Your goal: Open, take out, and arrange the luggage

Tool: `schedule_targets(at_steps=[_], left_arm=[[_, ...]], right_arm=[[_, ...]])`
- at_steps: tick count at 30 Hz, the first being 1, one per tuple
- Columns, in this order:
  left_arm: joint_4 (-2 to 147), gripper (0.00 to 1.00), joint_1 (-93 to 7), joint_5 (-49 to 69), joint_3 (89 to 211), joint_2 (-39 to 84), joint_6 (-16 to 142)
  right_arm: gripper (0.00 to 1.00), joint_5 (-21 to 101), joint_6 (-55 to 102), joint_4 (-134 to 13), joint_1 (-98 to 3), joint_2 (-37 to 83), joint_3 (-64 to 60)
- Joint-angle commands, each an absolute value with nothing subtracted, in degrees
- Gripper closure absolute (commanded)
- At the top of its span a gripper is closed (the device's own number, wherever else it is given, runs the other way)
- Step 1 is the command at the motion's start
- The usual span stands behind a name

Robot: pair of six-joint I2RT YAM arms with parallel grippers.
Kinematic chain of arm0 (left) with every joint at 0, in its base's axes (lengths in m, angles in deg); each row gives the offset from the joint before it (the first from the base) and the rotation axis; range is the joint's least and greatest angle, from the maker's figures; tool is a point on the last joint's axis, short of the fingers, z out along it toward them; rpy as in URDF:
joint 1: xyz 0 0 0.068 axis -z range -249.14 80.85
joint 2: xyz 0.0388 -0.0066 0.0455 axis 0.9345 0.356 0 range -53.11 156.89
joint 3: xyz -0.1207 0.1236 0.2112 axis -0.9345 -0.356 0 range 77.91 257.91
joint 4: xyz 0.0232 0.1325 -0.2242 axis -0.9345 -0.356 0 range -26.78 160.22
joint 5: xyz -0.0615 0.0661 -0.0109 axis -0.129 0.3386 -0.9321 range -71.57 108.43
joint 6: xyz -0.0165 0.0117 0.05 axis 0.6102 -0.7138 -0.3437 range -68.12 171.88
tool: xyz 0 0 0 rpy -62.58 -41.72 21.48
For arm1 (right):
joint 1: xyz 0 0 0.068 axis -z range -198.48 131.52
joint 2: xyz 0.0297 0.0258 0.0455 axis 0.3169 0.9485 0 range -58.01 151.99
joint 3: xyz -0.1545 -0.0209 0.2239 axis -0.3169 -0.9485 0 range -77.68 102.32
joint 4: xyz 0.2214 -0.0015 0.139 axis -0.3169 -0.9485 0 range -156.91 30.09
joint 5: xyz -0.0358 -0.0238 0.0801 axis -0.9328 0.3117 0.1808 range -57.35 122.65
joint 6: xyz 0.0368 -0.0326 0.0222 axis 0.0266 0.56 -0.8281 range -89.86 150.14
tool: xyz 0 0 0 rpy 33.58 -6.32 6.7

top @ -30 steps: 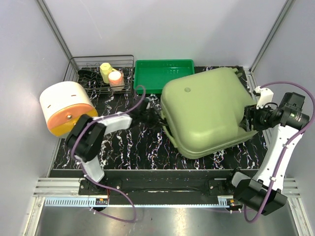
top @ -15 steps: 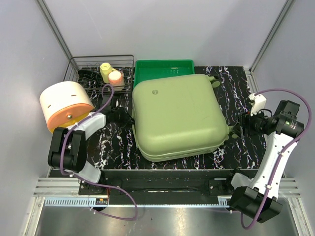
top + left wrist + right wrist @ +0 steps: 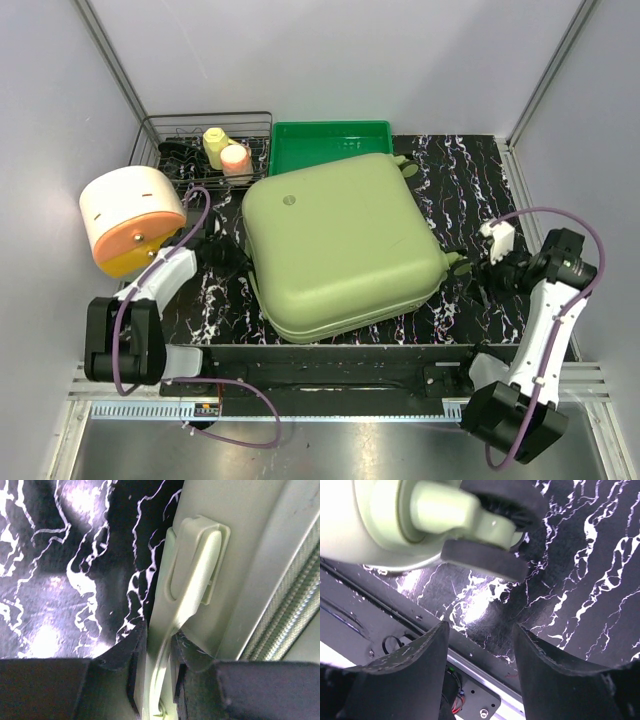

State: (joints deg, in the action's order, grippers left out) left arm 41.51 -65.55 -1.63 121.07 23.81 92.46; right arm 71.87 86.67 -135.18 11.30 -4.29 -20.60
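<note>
The luggage (image 3: 340,245), a large pale olive-green hard-shell suitcase, lies flat and closed in the middle of the black marbled table (image 3: 470,180). My left gripper (image 3: 236,258) is at its left edge. In the left wrist view this gripper (image 3: 159,672) is shut on the thin green side handle (image 3: 192,565), next to the zip rim (image 3: 290,615). My right gripper (image 3: 482,276) stands open just right of a corner wheel (image 3: 458,264), apart from it. The right wrist view shows that wheel (image 3: 485,525) above the gripper (image 3: 480,645), with nothing between the fingers (image 3: 410,672).
A bright green tray (image 3: 330,145) sits behind the luggage, partly covered by it. A wire rack (image 3: 165,135) with a yellow cup (image 3: 214,146) and a pink cup (image 3: 236,160) stands back left. A white and orange drum (image 3: 130,220) lies at the left. The table's front rail (image 3: 485,670) is in front of the right gripper's fingers.
The luggage has slid left and turned, from the right side to the middle, drawn by the left gripper on its handle. The right gripper came off its right edge and drew back.
</note>
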Motion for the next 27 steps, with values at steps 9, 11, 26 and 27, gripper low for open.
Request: schedule_targets(at_steps=[9, 11, 26, 27], left_arm=[[33.47, 1.00, -69.06, -1.87, 111.57, 12.64, 98.90], [34.61, 0.92, -69.06, -3.36, 111.40, 11.75, 98.73], [37.35, 0.17, -61.94, -7.59, 123.08, 7.36, 87.75], [37.35, 0.15, -61.94, -7.59, 123.43, 6.66, 87.30]], right_arm=[[0.51, 88.36, 86.95, -125.68, 11.41, -3.09, -26.09], [0.52, 91.34, 79.22, -118.57, 11.14, -0.89, -25.13], [0.51, 94.00, 76.39, -109.23, 10.79, 8.00, -21.52], [0.50, 94.17, 75.33, -108.43, 10.70, 8.35, -21.43]])
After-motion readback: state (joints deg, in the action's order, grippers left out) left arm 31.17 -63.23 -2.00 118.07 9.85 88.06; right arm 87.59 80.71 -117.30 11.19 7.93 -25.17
